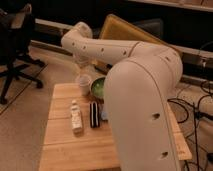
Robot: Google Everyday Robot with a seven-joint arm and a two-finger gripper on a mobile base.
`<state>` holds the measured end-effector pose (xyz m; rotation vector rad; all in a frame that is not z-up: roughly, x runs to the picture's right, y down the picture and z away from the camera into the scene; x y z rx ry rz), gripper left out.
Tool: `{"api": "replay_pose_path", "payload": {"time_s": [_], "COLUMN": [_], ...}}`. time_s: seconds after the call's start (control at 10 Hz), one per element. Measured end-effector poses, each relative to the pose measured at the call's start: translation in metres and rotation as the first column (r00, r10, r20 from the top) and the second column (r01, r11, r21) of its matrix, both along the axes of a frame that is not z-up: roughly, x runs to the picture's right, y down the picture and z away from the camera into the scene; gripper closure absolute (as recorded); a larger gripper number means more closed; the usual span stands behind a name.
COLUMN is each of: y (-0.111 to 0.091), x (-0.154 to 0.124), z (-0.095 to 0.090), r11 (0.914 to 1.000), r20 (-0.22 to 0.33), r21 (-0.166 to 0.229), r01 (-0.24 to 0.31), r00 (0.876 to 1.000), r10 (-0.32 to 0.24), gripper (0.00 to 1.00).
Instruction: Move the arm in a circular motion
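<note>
The arm is filling the right of the view, its thick cream segment rising from the bottom edge, bending and reaching left to a rounded joint, with the gripper hanging below that joint, just above a pale cup on the table. Whether the jaws are released or clenched, I cannot tell. The arm's bulk is hiding part of a green bowl just beside the jaws.

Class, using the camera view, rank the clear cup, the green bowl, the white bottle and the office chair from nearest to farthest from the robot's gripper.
The gripper hangs over the table's far left corner.
1. Clear cup, right below it.
2. Green bowl, just to the cup's right.
3. White bottle, lying nearer the camera.
4. Office chair, far left on the floor.
</note>
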<state>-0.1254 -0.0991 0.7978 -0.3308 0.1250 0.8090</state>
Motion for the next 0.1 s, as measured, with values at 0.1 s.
{"api": "replay_pose_path", "payload": {"time_s": [0.1], "y": [0.0227], "x": [-0.0323], "z": [-0.0144], "r11": [0.9995], "r20": [0.075], "r21": [-0.024], "r01": [0.021], "r00": [0.997], "r10": [-0.019], "gripper": [0.35]}}
